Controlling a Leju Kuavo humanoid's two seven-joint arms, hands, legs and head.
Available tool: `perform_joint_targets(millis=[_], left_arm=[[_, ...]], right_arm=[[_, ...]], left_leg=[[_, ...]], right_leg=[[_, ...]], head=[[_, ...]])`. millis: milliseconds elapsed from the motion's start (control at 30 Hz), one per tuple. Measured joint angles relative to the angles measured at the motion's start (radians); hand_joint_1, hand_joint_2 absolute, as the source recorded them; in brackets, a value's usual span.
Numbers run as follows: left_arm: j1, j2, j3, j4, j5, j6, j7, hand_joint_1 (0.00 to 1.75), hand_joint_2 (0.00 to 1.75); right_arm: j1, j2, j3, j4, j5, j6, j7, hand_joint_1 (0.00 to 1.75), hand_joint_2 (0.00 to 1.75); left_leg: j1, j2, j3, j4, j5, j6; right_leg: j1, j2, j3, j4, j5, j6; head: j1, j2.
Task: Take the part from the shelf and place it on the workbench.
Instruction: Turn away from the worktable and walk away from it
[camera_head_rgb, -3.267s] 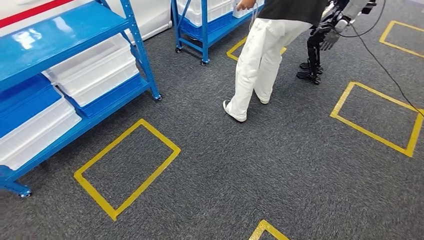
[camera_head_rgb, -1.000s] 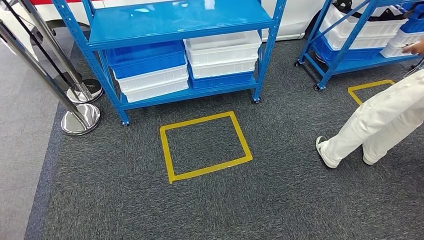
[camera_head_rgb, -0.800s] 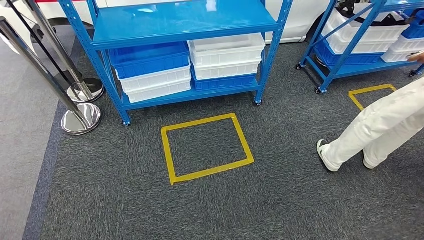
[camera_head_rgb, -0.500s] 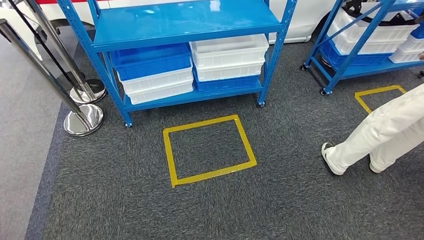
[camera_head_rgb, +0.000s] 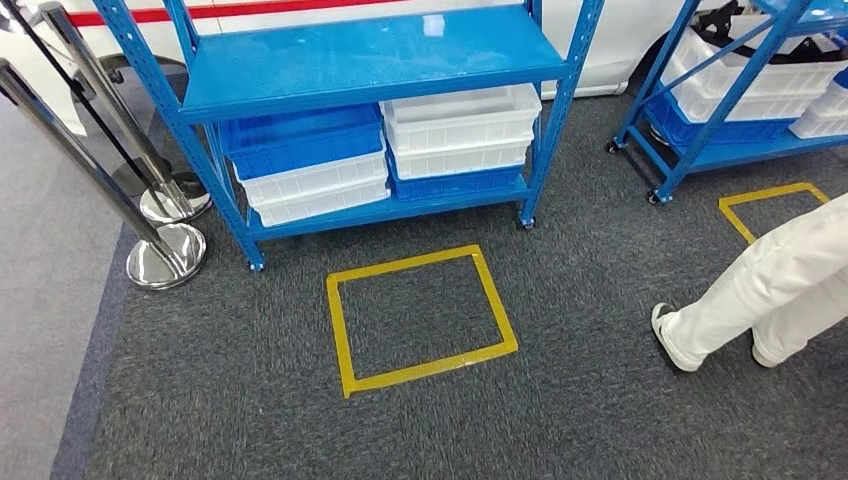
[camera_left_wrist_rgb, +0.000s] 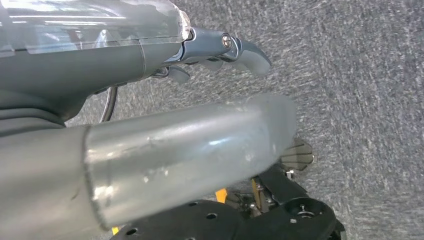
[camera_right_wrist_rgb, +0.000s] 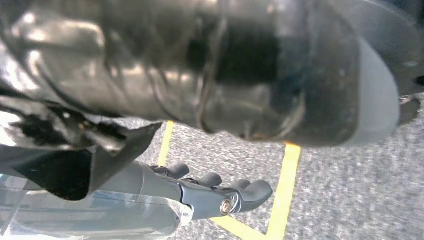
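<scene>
The blue metal shelf (camera_head_rgb: 370, 55) stands straight ahead in the head view, its upper board bare. Below it sit stacked blue bins (camera_head_rgb: 300, 140) and white bins (camera_head_rgb: 460, 118); what lies inside them is hidden. My left hand (camera_left_wrist_rgb: 235, 50) hangs over the grey carpet in the left wrist view, fingers stretched out and holding nothing. In the right wrist view my right hand (camera_right_wrist_rgb: 225, 192) also hangs low over the carpet, fingers loosely apart and empty, above a strip of yellow tape.
A yellow taped square (camera_head_rgb: 338, 330) marks the carpet in front of the shelf. Two chrome stanchions (camera_head_rgb: 165, 255) stand at the left. A person's white-trousered legs (camera_head_rgb: 770, 290) are at the right, near a second blue shelf (camera_head_rgb: 668, 150) and another taped square (camera_head_rgb: 765, 192).
The camera has turned from open carpet to face the shelf squarely, and the view keeps drifting so the shelf sits lower. The person's legs have shifted toward the right edge.
</scene>
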Motion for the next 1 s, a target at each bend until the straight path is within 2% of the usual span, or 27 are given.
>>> perform_joint_targets(millis=[67, 133, 200, 267, 300, 333, 367, 433, 500, 567, 633, 700, 767, 800, 833, 867, 900, 933, 1000], left_arm=[[-0.001, 0.000, 0.000, 0.000, 0.000, 0.000, 0.000, 0.00, 0.00], [0.001, 0.000, 0.000, 0.000, 0.000, 0.000, 0.000, 0.00, 0.00], [0.001, -0.001, 0.000, 0.000, 0.000, 0.001, 0.000, 0.00, 0.00], [-0.001, -0.001, 0.000, 0.000, 0.000, 0.001, 0.000, 0.00, 0.00], [0.000, -0.001, 0.000, 0.000, 0.000, 0.001, 0.000, 0.00, 0.00], [0.001, -0.001, 0.000, 0.000, 0.000, 0.001, 0.000, 0.00, 0.00], [0.002, -0.001, 0.000, 0.000, 0.000, 0.001, 0.000, 0.00, 0.00], [0.002, -0.003, 0.000, 0.000, 0.000, 0.001, 0.000, 0.00, 0.00], [-0.001, -0.005, 0.000, 0.000, 0.000, 0.001, 0.000, 0.00, 0.00], [-0.003, -0.006, 0.000, 0.000, 0.000, 0.001, 0.001, 0.00, 0.00], [-0.004, -0.006, 0.000, 0.000, 0.000, 0.002, 0.002, 0.00, 0.00], [-0.006, -0.006, 0.000, 0.000, 0.000, 0.002, 0.003, 0.00, 0.00], [-0.007, -0.006, 0.000, 0.000, 0.001, 0.002, 0.004, 0.00, 0.00], [-0.006, -0.006, 0.000, 0.000, 0.001, 0.002, 0.005, 0.00, 0.00], [-0.004, -0.006, 0.000, 0.000, 0.001, 0.002, 0.006, 0.00, 0.00], [-0.003, -0.006, 0.000, 0.000, 0.001, 0.002, 0.007, 0.00, 0.00], [-0.002, -0.006, 0.000, 0.000, 0.001, 0.002, 0.007, 0.00, 0.00], [0.000, -0.006, 0.000, 0.000, 0.001, 0.002, 0.008, 0.00, 0.00], [0.001, -0.006, 0.000, 0.000, 0.002, 0.002, 0.008, 0.00, 0.00]], right_arm=[[-0.001, 0.000, 0.000, 0.000, 0.000, 0.000, 0.000, 0.00, 0.00], [-0.001, 0.000, 0.000, 0.000, 0.002, 0.000, 0.000, 0.00, 0.00], [-0.005, 0.000, 0.000, 0.000, 0.008, 0.000, -0.001, 0.00, 0.00], [-0.009, 0.000, -0.001, 0.000, 0.015, 0.000, -0.002, 0.00, 0.00], [-0.009, 0.000, -0.001, 0.000, 0.016, 0.000, -0.002, 0.00, 0.00], [-0.008, 0.000, -0.001, 0.001, 0.017, 0.000, -0.002, 0.00, 0.00], [-0.007, 0.000, -0.002, 0.002, 0.018, 0.001, -0.003, 0.00, 0.00], [-0.004, -0.001, -0.006, 0.003, 0.020, 0.001, -0.004, 0.00, 0.00], [-0.006, -0.001, -0.011, 0.006, 0.022, 0.001, -0.005, 0.00, 0.00], [-0.008, -0.001, -0.014, 0.008, 0.025, 0.001, -0.006, 0.00, 0.00], [-0.008, 0.000, -0.016, 0.009, 0.027, 0.001, -0.007, 0.00, 0.00], [-0.010, 0.000, -0.017, 0.011, 0.029, 0.001, -0.008, 0.00, 0.00], [-0.013, 0.000, -0.018, 0.014, 0.030, 0.004, -0.008, 0.00, 0.00], [-0.014, 0.000, -0.018, 0.016, 0.030, 0.005, -0.009, 0.00, 0.00], [-0.014, 0.000, -0.019, 0.017, 0.030, 0.007, -0.009, 0.00, 0.00], [-0.014, 0.000, -0.019, 0.019, 0.030, 0.008, -0.009, 0.00, 0.00], [-0.014, 0.000, -0.020, 0.020, 0.030, 0.008, -0.010, 0.00, 0.00], [-0.014, 0.000, -0.021, 0.021, 0.031, 0.009, -0.011, 0.00, 0.00], [-0.018, 0.000, -0.023, 0.024, 0.032, 0.011, -0.014, 0.00, 0.00]], left_leg=[[0.000, 0.000, 0.002, 0.001, 0.002, 0.003], [0.001, -0.003, 0.010, -0.005, 0.008, 0.012], [0.004, -0.006, 0.031, -0.015, 0.007, 0.032], [0.006, -0.008, 0.054, -0.021, -0.008, 0.042], [0.006, -0.010, 0.062, -0.021, -0.016, 0.042], [0.005, -0.012, 0.074, -0.021, -0.025, 0.041], [0.005, -0.013, 0.088, -0.021, -0.035, 0.039], [0.004, -0.015, 0.113, -0.022, -0.056, 0.035], [0.003, -0.017, 0.124, -0.027, -0.072, 0.026], [0.001, -0.017, 0.134, -0.027, -0.069, 0.014], [0.001, -0.015, 0.128, 0.011, -0.060, 0.004], [0.004, -0.013, 0.074, 0.107, -0.078, -0.005], [0.007, -0.012, -0.002, 0.210, -0.130, -0.013], [0.010, -0.012, -0.030, 0.234, -0.149, -0.017], [0.011, -0.012, -0.046, 0.230, -0.149, -0.021], [0.012, -0.012, -0.046, 0.195, -0.125, -0.023], [0.012, -0.011, -0.037, 0.138, -0.080, -0.022], [0.011, -0.009, -0.025, 0.080, -0.031, -0.018], [0.006, -0.006, -0.008, 0.008, 0.019, -0.004]], right_leg=[[0.000, 0.000, 0.000, 0.000, -0.002, 0.002], [0.000, -0.001, 0.006, 0.007, -0.003, 0.009], [-0.002, 0.000, -0.045, 0.114, -0.040, 0.023], [-0.005, 0.001, -0.141, 0.258, -0.095, 0.033], [-0.004, 0.001, -0.171, 0.283, -0.103, 0.033], [-0.004, 0.002, -0.186, 0.275, -0.091, 0.032], [-0.003, 0.002, -0.185, 0.237, -0.058, 0.028], [0.004, 0.003, -0.167, 0.119, 0.042, 0.013], [0.013, 0.005, -0.158, 0.051, 0.098, -0.002], [0.014, 0.006, -0.148, 0.032, 0.101, -0.011], [0.008, 0.006, -0.122, 0.012, 0.100, -0.021], [0.003, 0.004, -0.094, -0.003, 0.091, -0.030], [0.002, 0.004, -0.074, -0.006, 0.075, -0.034], [0.001, 0.005, -0.064, -0.006, 0.066, -0.033], [0.001, 0.006, -0.051, -0.006, 0.056, -0.032], [0.000, 0.006, -0.037, -0.006, 0.045, -0.029], [-0.001, 0.006, -0.022, -0.006, 0.035, -0.026], [-0.001, 0.006, -0.009, -0.005, 0.024, -0.022], [0.000, 0.006, 0.005, -0.004, 0.006, -0.009]], head=[[0.000, 0.000], [0.000, 0.000], [0.000, 0.000], [0.000, 0.000], [0.000, 0.000], [0.000, 0.000], [0.000, 0.000], [0.000, 0.000], [0.001, 0.000], [0.002, 0.000], [0.002, 0.000], [0.001, 0.000], [0.001, 0.000], [0.001, 0.000], [0.001, 0.000], [0.001, 0.000], [0.001, 0.000], [0.001, 0.000], [0.001, 0.000]])
